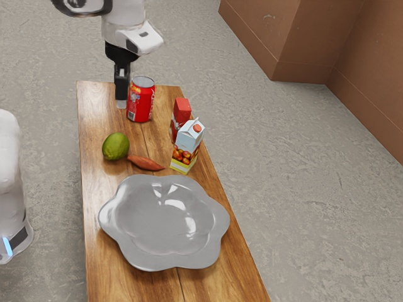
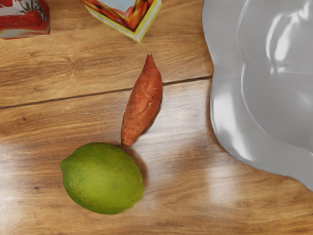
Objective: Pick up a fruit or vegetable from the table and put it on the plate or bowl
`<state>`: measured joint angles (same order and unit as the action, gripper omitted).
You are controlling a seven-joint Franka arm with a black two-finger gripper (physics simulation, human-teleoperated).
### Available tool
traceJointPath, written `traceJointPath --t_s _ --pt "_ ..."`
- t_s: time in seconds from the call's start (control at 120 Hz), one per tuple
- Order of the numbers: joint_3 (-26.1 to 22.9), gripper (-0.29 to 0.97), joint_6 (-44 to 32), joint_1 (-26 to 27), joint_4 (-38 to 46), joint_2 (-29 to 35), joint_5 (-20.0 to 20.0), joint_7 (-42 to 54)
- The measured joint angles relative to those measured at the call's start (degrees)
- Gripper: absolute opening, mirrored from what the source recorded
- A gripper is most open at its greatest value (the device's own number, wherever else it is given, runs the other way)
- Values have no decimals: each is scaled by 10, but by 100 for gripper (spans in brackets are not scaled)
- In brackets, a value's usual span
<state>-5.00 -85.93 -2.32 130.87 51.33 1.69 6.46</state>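
I see a long wooden bench (image 1: 94, 119). A can (image 1: 140, 99) stands near its far end. A red box (image 1: 182, 113) and a carton (image 1: 188, 146) stand together by the long edge at the exterior view's right. Mid-bench, a lime (image 1: 116, 146) lies just beside a sweet potato (image 1: 146, 163). A grey plate (image 1: 164, 221) spans nearly the full width toward the near end.

Lime (image 1: 116, 146): green, oval, lying on table (image 1: 93, 119). Yam (image 1: 146, 163): orange-brown, tapered both ends, lying flat betw. lime & plate (image 1: 165, 221), one tip just beside lime, can't tell if touching. Plate: grey, glossy, scalloped rim, right way up, near yam, not touching.
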Motion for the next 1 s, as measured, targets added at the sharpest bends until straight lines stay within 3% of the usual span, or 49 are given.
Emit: traceJointPath --t_s 0.142,0.233,0.292,0.533,0.742,0.908,1.0 --pt "-40 66 -80 -18 101 78 -10 -27" --pt "-35 66 -81 -52 18 -50 -14 -42" --pt "-27 66 -76 -58 -4 -88 -15 -50" --pt "-32 66 -157 -134 123 0 -34 -77" --pt "-108 66 -189 -230 133 37 -76 -91" --pt "-79 66 -197 -281 157 95 -91 -99" --pt "-76 66 -197 -282 158 98 -99 -102"
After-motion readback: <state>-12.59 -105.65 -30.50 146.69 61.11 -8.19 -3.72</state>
